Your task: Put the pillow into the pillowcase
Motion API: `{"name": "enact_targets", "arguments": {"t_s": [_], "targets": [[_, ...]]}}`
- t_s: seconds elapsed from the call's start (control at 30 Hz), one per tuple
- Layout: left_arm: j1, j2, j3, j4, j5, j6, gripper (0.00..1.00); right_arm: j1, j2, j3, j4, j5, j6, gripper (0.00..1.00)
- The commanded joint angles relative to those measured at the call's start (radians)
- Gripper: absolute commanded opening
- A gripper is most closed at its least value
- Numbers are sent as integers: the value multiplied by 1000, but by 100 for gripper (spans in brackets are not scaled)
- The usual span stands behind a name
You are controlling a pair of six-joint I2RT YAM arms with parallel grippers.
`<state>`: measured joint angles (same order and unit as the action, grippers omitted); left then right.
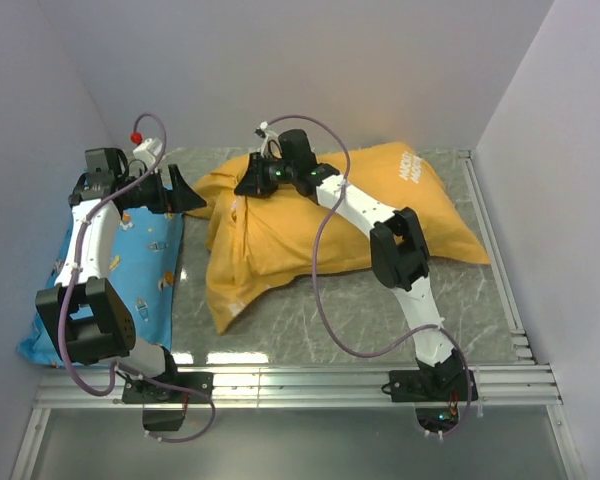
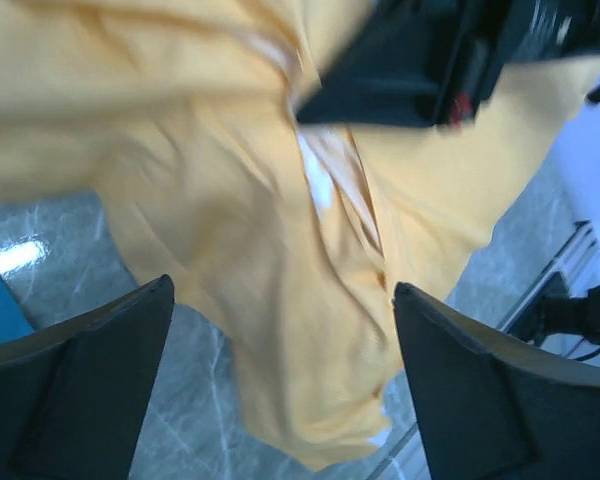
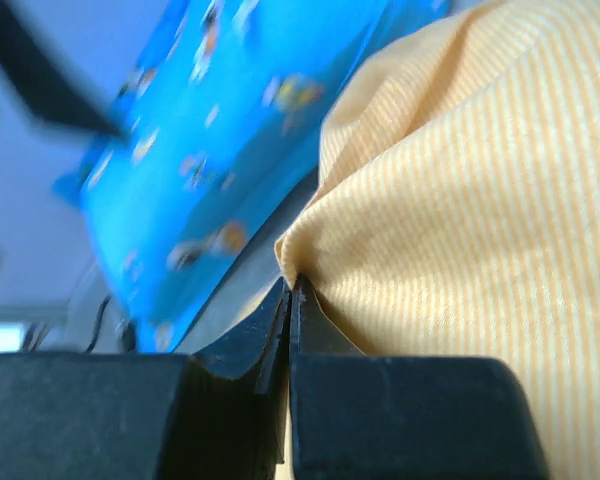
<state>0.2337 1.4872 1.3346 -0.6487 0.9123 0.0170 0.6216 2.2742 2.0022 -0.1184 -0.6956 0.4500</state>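
The orange pillowcase (image 1: 310, 230) lies bulging across the middle of the table. The blue pillow is outside it. A white sliver of print (image 2: 317, 185) shows between orange folds in the left wrist view. My right gripper (image 1: 248, 185) is at the case's upper left end, shut on a fold of the pillowcase (image 3: 460, 200) pinched at the tips (image 3: 292, 285). My left gripper (image 1: 185, 195) hovers just left of that end, open. Its jaws stand wide (image 2: 282, 288) above the crumpled fabric (image 2: 180, 150) and hold nothing. The right gripper (image 2: 420, 70) appears dark at the top of that view.
The blue cartoon-print pillow (image 1: 130, 270) lies along the left wall under my left arm, and it also shows behind the right gripper's tips as a blue pillow (image 3: 210, 130). Walls close in the left, back and right. A metal rail (image 1: 300, 385) runs along the near edge.
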Motion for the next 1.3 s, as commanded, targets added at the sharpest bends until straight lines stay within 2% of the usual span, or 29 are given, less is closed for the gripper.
{"name": "enact_targets", "arguments": {"t_s": [0.0,0.03,0.07,0.1,0.13,0.2,0.23,0.27,0.3,0.33,0.37,0.4,0.47,0.6,0.63,0.67,0.77,0.9,0.93,1.03,1.1,1.13,1.2,1.23,1.27], "targets": [[-14,-30,-20,-51,-44,100,99,-57,-27,159,101,146,1,30],[-25,-41,-47,-22,-71,94,99,-65,-39,173,79,146,-22,51],[-30,-56,-54,-6,-87,115,99,-74,-50,188,41,136,-86,64],[-31,-57,-52,-5,-89,142,99,-92,-88,202,-4,117,-118,86],[-33,-59,-49,-6,-89,168,99,-102,-123,178,-45,105,-154,92],[-34,-65,-48,-34,-92,292,99,-131,-264,104,-168,97,-276,95],[-40,-67,-58,-81,-111,349,99,-140,-319,8,-256,116,-324,95],[-43,-70,-67,-118,-131,479,99,-148,-379,-49,-303,143,-417,95],[-45,-68,-77,-165,-142,557,99,-158,-504,-109,-343,171,-469,96],[-48,-71,-109,-219,-165,633,99,-177,-568,-232,-387,195,-514,96],[-53,-88,-136,-267,-185,703,99,-186,-626,-294,-482,278,-601,97],[-56,-105,-168,-288,-200,727,99,-201,-734,-348,-534,318,-640,98],[-72,-169,-270,-330,-230,811,99,-284,-832,-514,-670,402,-736,98],[-172,-307,-438,-270,-334,819,99,-529,-1076,-820,-747,510,-928,100],[-198,-332,-480,-264,-355,816,99,-569,-1102,-862,-747,536,-973,100],[-224,-340,-498,-253,-398,801,99,-661,-1122,-902,-742,557,-1050,100],[-313,-337,-567,-184,-467,753,99,-770,-1156,-1035,-683,579,-1165,100],[-382,-291,-618,-48,-536,667,99,-812,-1136,-1216,-482,639,-1241,100],[-385,-268,-620,8,-544,638,99,-810,-1122,-1237,-383,656,-1245,100],[-398,-204,-614,88,-564,574,99,-818,-1018,-1237,-264,694,-1219,100],[-396,-168,-603,110,-552,537,99,-829,-949,-1217,-225,694,-1183,96],[-398,-141,-600,142,-550,517,99,-835,-932,-1215,-177,726,-1168,90],[-396,-124,-588,165,-533,508,88,-844,-906,-1217,-130,731,-1157,81],[-395,-125,-585,191,-523,491,70,-849,-900,-1218,-94,731,-1145,65],[-392,-128,-580,202,-518,482,56,-853,-898,-1221,-72,731,-1137,55]]}}
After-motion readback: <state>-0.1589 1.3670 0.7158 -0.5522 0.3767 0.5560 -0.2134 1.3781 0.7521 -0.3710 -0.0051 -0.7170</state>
